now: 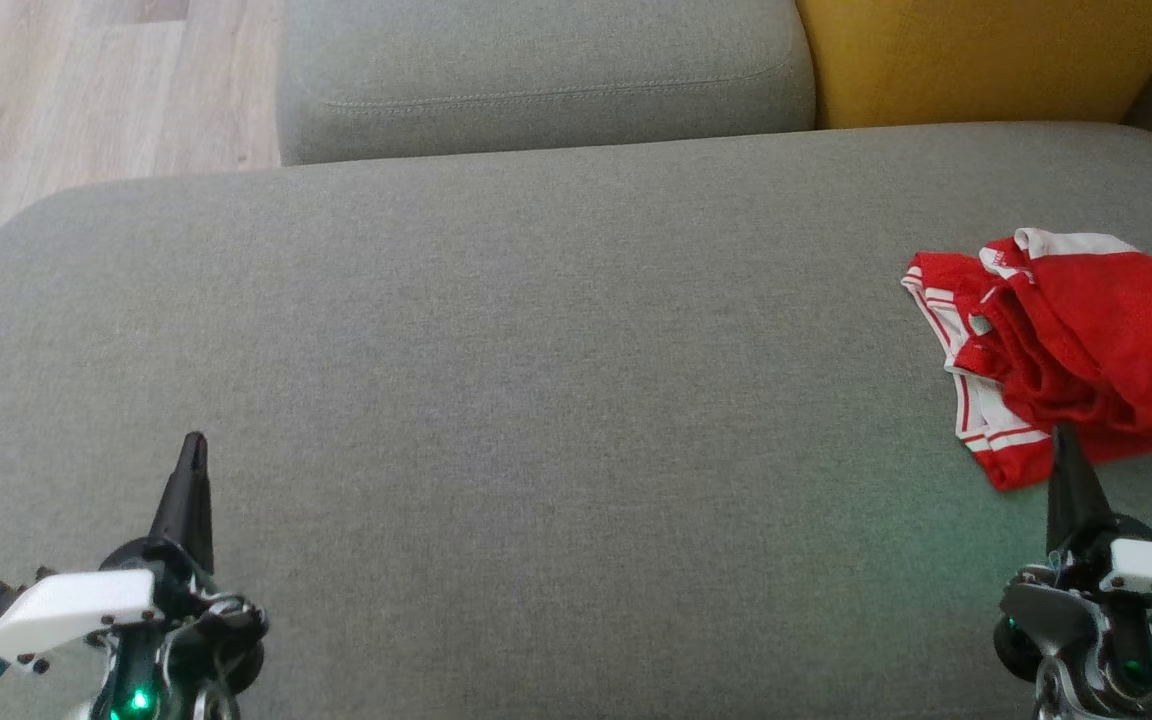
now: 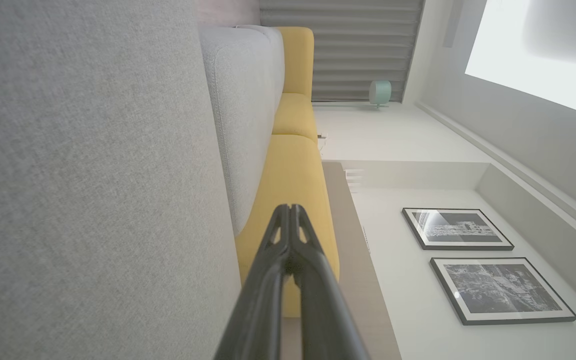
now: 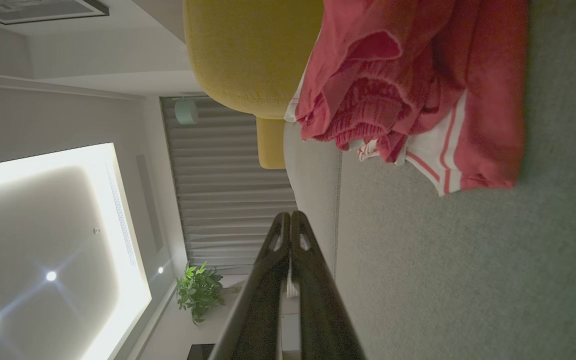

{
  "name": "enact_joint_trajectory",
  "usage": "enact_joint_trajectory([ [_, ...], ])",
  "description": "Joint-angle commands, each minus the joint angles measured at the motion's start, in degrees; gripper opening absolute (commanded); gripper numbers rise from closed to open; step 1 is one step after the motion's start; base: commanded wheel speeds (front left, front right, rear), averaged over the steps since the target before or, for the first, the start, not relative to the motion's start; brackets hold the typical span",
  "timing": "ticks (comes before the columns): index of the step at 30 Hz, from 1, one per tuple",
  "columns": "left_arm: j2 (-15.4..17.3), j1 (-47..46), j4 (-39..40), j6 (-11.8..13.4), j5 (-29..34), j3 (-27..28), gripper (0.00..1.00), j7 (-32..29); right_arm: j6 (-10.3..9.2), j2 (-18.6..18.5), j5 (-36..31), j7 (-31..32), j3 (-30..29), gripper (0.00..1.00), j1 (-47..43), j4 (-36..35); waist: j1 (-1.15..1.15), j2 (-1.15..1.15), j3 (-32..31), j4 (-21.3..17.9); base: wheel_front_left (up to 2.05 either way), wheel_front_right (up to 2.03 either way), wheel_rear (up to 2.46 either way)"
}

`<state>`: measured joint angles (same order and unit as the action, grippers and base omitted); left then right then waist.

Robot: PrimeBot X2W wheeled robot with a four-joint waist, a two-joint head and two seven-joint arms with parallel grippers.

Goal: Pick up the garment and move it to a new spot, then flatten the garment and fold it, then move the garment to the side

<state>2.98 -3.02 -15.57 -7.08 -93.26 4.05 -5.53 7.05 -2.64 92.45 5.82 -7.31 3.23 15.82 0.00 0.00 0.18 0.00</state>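
The garment (image 1: 1066, 340) is a crumpled red piece with white striped trim, lying at the right edge of the grey sofa seat (image 1: 536, 380). It also shows in the right wrist view as a red bunch (image 3: 418, 95) ahead of the fingers. My right gripper (image 1: 1064, 440) is shut, its tip just short of the garment's near edge, with nothing between its fingers (image 3: 290, 220). At the lower left my left gripper (image 1: 194, 445) is shut and holds nothing, far from the garment; its closed fingertips (image 2: 290, 212) point along the seat.
A grey back cushion (image 1: 546, 70) and a yellow cushion (image 1: 986, 55) stand behind the seat. Wooden floor (image 1: 86, 90) lies off the seat's far left. The wide grey seat stretches between my two grippers.
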Motion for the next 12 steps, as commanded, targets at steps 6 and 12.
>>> enact_joint_trajectory([
  [6,0.33,-3.12,1.55,-0.41,0.63,1.91,0.0,-0.5,0.44,-0.5,-0.01,0.41,1.12,0.0,2.92,-1.81,0.0,0.0,0.0,0.0,0.0,0.0,0.0],
  [12,0.3,-3.12,1.54,-0.41,0.66,1.95,0.0,-0.54,0.44,-0.48,-0.04,0.43,1.09,0.0,2.93,-1.81,0.0,0.0,0.0,0.0,0.0,0.0,0.0],
])
